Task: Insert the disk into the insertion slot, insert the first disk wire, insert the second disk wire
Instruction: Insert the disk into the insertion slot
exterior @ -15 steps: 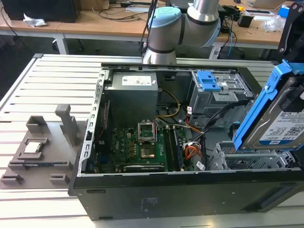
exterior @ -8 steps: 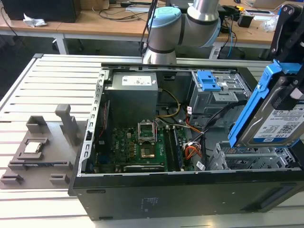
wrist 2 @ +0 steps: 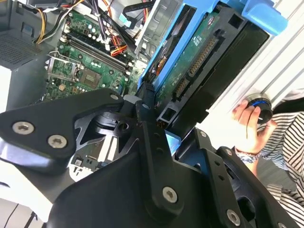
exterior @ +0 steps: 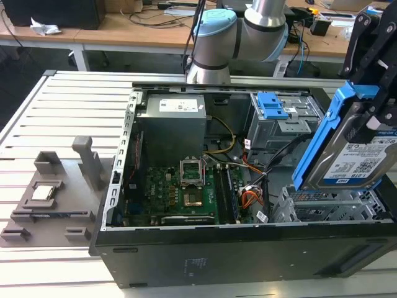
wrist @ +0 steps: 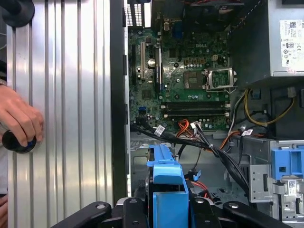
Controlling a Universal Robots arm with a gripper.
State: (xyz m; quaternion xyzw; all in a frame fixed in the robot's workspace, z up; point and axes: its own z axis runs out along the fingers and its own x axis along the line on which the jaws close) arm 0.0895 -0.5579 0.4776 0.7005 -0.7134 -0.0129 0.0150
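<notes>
In the exterior view, the disk (exterior: 350, 155), a silver drive with a white-and-blue label in a bright blue carrier, hangs steeply tilted at the right end of the open computer case. My gripper (exterior: 374, 115) is shut on its upper part. The disk's lower edge sits just above the insertion slot (exterior: 322, 206), a low grey perforated metal bay. The second wrist view shows the disk's green underside (wrist 2: 199, 57) clamped in my gripper (wrist 2: 154, 111). In the first wrist view the blue carrier (wrist: 165, 187) rises from my gripper (wrist: 166, 213). Loose black and orange wires (wrist: 204, 142) lie beside the bay.
A taller grey cage with a blue latch (exterior: 273, 108), the power supply (exterior: 170, 118) and the motherboard (exterior: 180, 186) fill the case. A grey fixture (exterior: 49, 192) lies on the slatted table at the exterior view's left. A person's hand (wrist: 19, 118) rests on a black knob beside the case.
</notes>
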